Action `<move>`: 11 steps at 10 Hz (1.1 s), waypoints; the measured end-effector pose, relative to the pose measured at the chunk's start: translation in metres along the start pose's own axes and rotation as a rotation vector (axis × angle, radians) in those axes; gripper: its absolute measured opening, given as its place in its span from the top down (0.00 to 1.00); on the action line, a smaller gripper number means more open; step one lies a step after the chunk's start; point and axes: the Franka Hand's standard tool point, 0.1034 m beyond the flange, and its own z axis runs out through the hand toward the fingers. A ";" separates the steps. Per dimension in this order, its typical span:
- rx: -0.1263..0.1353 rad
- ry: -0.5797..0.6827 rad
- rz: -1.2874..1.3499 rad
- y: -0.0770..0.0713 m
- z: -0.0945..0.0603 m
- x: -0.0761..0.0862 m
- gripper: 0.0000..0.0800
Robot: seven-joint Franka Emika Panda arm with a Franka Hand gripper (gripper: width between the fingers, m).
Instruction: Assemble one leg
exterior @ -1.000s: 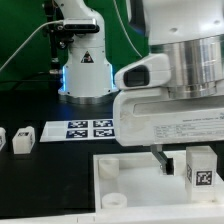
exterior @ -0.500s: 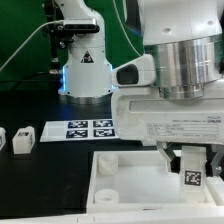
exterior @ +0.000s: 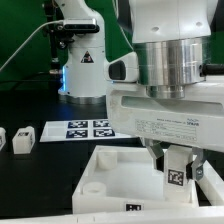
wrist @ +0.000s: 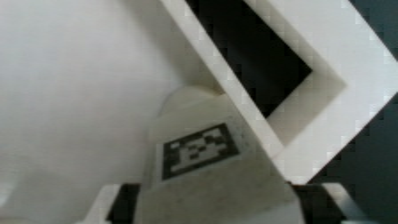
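Observation:
My gripper [exterior: 174, 166] is shut on the leg [exterior: 177, 172], a small white post with a black-and-white tag on its face. It holds the leg over the right part of the large white square tray [exterior: 110, 172], low against its surface. In the wrist view the leg [wrist: 199, 140] fills the space between the two dark fingers [wrist: 128, 205] of the gripper [wrist: 222, 212], with the tray's raised rim [wrist: 267, 90] beside it. The leg's lower end is hidden behind the tray's wall.
Two more small white legs [exterior: 22, 140] [exterior: 2, 138] stand on the black table at the exterior view's left. The marker board [exterior: 88, 129] lies behind the tray. The arm's base [exterior: 82, 60] stands at the back.
My gripper has carried the leg toward the exterior view's left. The tray now sits further to the left and looks larger in view.

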 end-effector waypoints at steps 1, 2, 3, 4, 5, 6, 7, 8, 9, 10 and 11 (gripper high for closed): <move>0.000 0.000 -0.003 0.000 0.000 0.000 0.57; 0.000 0.000 -0.006 0.000 0.000 0.000 0.57; -0.001 -0.001 -0.005 0.000 0.001 0.000 0.48; -0.001 -0.001 -0.005 0.001 0.001 0.000 0.48; 0.000 -0.002 -0.009 0.000 0.000 0.000 0.27; 0.007 -0.001 -0.015 -0.003 -0.005 0.000 0.21; 0.018 0.001 -0.026 -0.006 -0.013 0.000 0.21; 0.027 0.001 -0.029 -0.008 -0.023 -0.002 0.19; 0.032 -0.002 -0.032 -0.009 -0.031 -0.004 0.19; 0.037 0.000 -0.032 -0.012 -0.035 -0.003 0.19; 0.038 0.000 -0.033 -0.012 -0.035 -0.003 0.19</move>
